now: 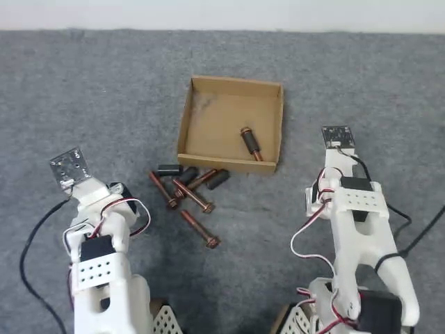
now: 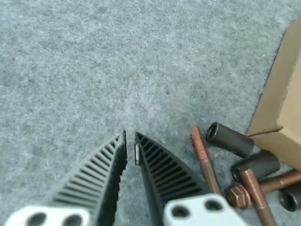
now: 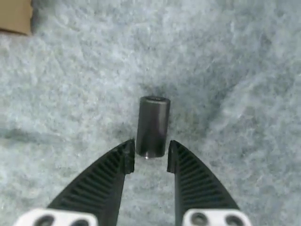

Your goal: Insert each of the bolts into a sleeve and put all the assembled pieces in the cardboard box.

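The cardboard box (image 1: 231,163) lies at the middle of the table with one bolt in a sleeve (image 1: 250,142) inside. Several copper bolts (image 1: 193,195) and dark sleeves (image 1: 169,169) lie loose in front of it. My left gripper (image 2: 130,137) hangs shut and empty over bare carpet, beside a bolt (image 2: 203,160) and a sleeve (image 2: 230,140) near the box corner (image 2: 282,113). Out to the right of the box, my right gripper (image 3: 150,153) is part open around the near end of a dark sleeve (image 3: 153,123), which sticks out past the fingertips (image 3: 126,155) on the carpet.
Grey carpet covers the whole table. The left arm (image 1: 97,243) stands at the front left and the right arm (image 1: 358,223) at the front right, each trailing cables. Open carpet lies on both sides of the box.
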Controlling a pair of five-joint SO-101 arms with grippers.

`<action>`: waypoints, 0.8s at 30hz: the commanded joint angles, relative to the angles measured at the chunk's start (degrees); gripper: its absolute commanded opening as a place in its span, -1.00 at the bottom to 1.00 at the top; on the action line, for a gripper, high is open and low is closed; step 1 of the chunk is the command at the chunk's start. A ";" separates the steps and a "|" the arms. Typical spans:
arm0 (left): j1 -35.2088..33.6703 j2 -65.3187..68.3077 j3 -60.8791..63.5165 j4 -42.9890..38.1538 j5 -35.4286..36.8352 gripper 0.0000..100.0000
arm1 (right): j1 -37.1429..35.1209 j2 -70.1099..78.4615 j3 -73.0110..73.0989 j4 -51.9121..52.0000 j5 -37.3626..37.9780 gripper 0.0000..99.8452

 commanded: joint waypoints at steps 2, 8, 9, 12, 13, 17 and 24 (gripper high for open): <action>0.09 -1.05 -0.48 -1.49 0.18 -0.94 | -2.15 2.15 -0.53 -3.38 1.05 -0.79; 0.09 -1.05 -0.48 -1.49 0.18 -0.94 | -2.07 7.69 -3.43 -3.30 1.05 -0.80; 0.09 -1.05 -0.48 -1.49 0.18 -0.94 | -2.07 8.04 -3.60 -3.30 1.05 -0.80; 0.09 -1.05 -0.22 -1.49 0.18 -0.94 | -2.07 8.13 -3.69 -3.21 1.05 -0.80; 0.09 -1.05 -0.22 -1.49 0.18 -0.94 | -2.07 8.13 -3.69 -3.21 1.05 -0.80; 0.09 -1.05 -0.22 -1.49 0.18 -0.94 | -2.07 8.13 -3.69 -3.74 1.05 -0.81; 0.09 -1.05 -0.22 -1.49 0.18 -0.94 | -0.13 3.21 -3.60 -2.42 0.53 -0.79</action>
